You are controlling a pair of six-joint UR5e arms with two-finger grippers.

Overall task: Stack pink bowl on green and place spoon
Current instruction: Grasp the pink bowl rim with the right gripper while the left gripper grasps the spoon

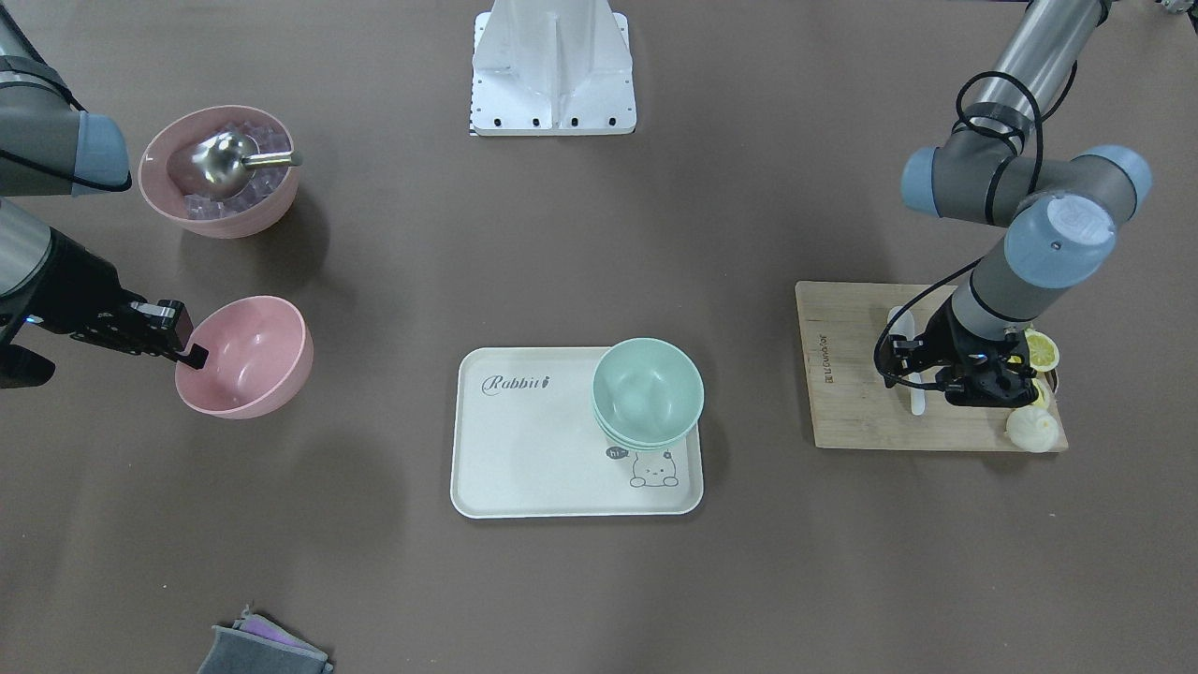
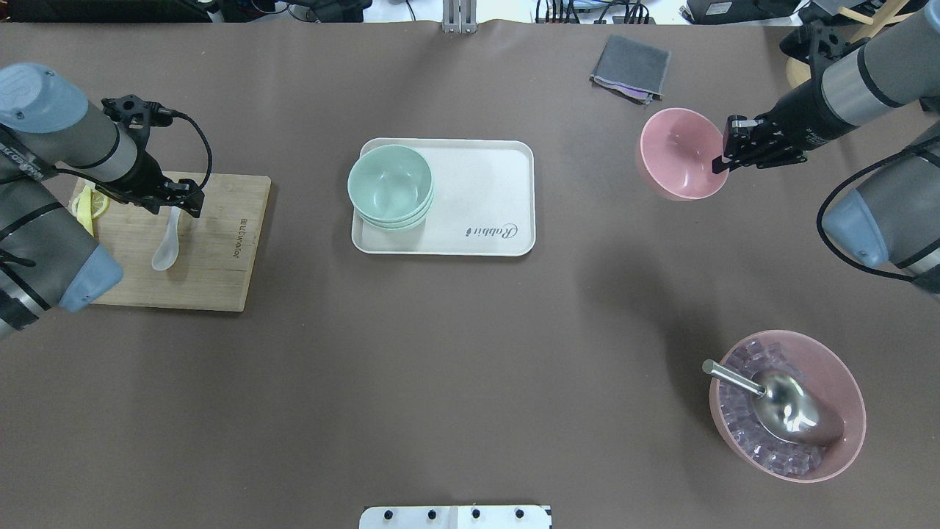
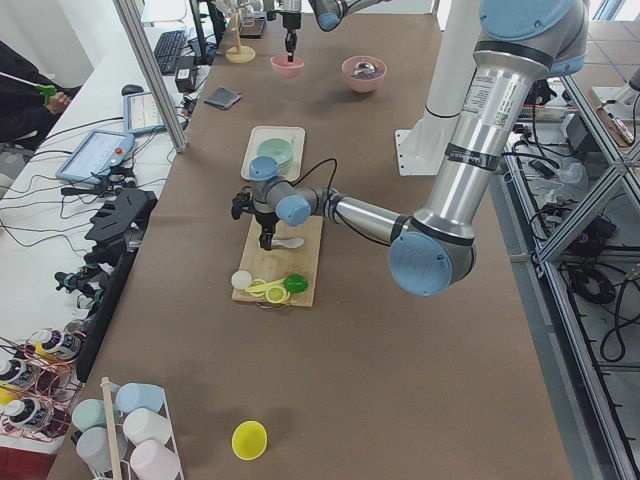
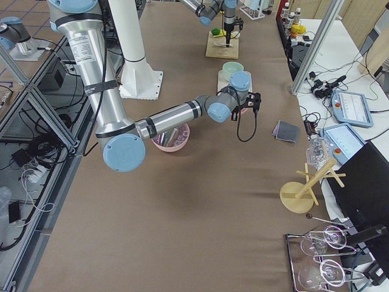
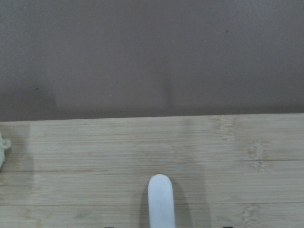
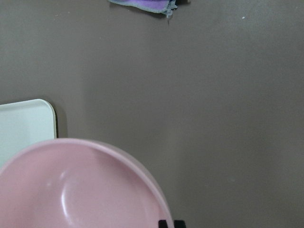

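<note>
We see the small pink bowl (image 2: 679, 153), glossy and round, held up above the brown table cover (image 2: 470, 353) towards the robot's right, well apart from the tray. The right gripper (image 2: 723, 158) has its fingers closed on the bowl's near rim, one inside the wall and one outside. The pale mint-green bowls (image 2: 389, 184), smooth and nested in a stack, sit in one corner of a cream, round-cornered tray (image 2: 485, 191) printed "Rabbit". The glossy white spoon (image 2: 166, 248) lies flat on a bamboo cutting board (image 2: 220, 250) at the robot's left. Its oval scoop points towards the robot. The left gripper (image 2: 175, 208) stands over the handle with its fingers apart on either side. Lemon slices (image 2: 94, 206) lie at the board's outer edge. Farther out are a larger pink bowl (image 2: 855, 419) of clear ice cubes with a shiny metal scoop (image 2: 786, 408), and a folded grey cloth (image 2: 630, 67).
</note>
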